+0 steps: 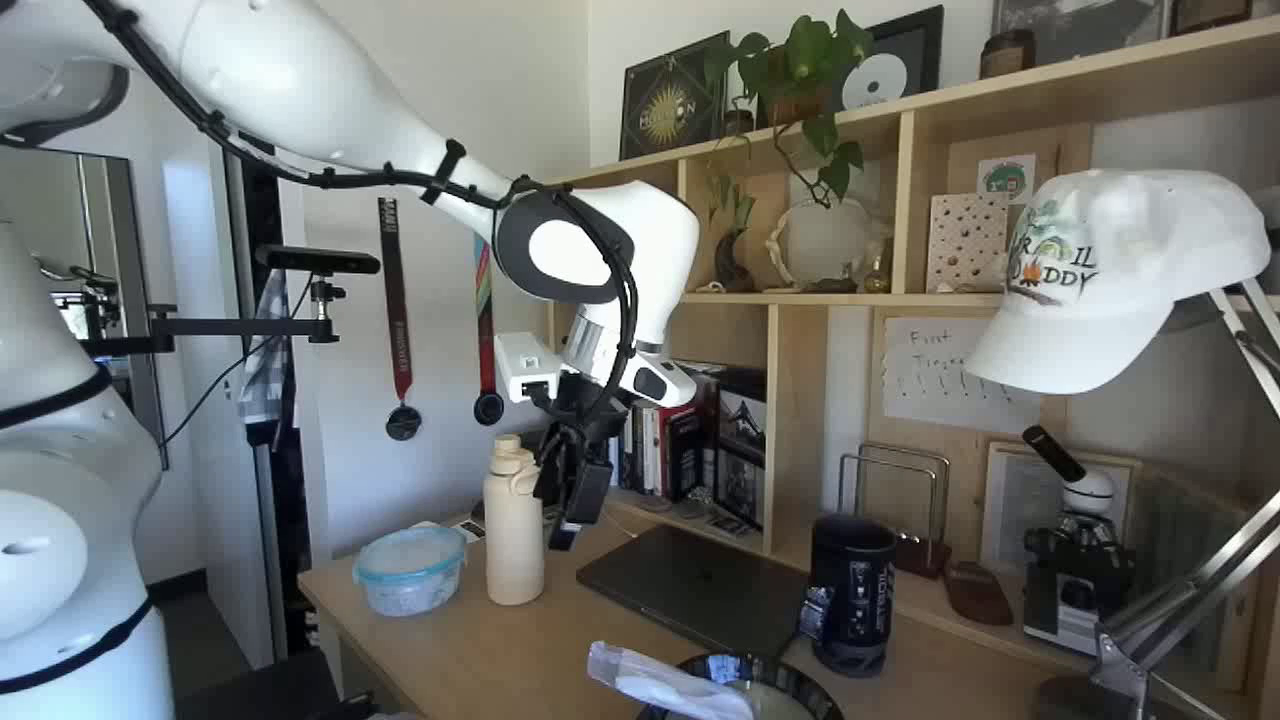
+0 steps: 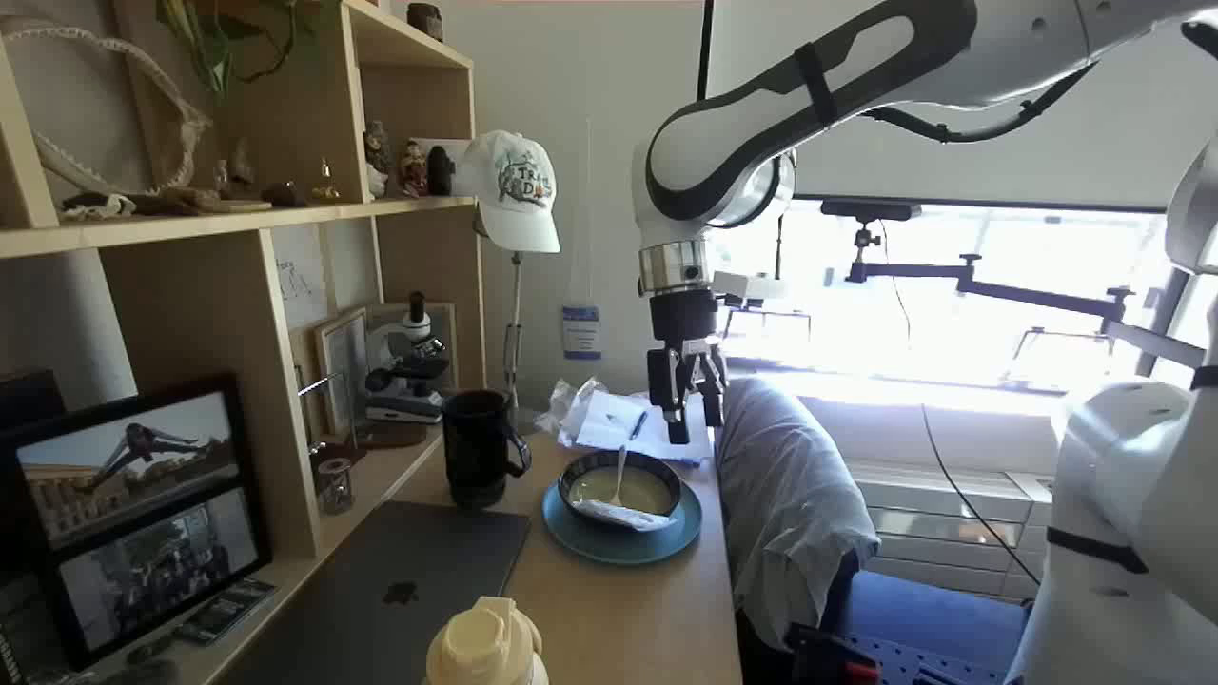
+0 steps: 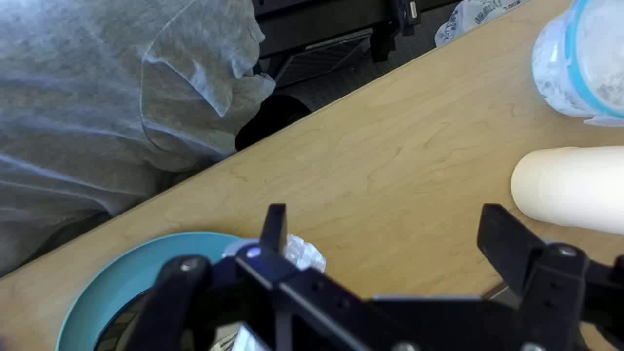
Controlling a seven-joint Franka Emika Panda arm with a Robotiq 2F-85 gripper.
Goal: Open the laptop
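Observation:
The laptop (image 1: 700,580) is thin, dark grey and lies closed on the wooden desk, its lid with a logo facing up. It also shows in an exterior view (image 2: 409,571), partly behind the bottle. In the wrist view only a small grey edge of the laptop (image 3: 507,296) shows beside the right finger. My gripper (image 3: 385,214) points down with its fingers wide apart and nothing between them. It hangs above the desk, apart from the laptop, and shows in both exterior views (image 1: 575,530) (image 2: 695,428). Bare desk shows between the fingertips in the wrist view.
A cream bottle (image 1: 515,540) stands by the laptop. A black mug (image 2: 476,452) stands at its other end. A dark bowl (image 2: 623,485) with a utensil sits on a blue plate (image 2: 618,552). A lidded container (image 1: 410,570) and wooden shelves (image 1: 790,430) are nearby. A covered chair (image 2: 790,485) borders the desk.

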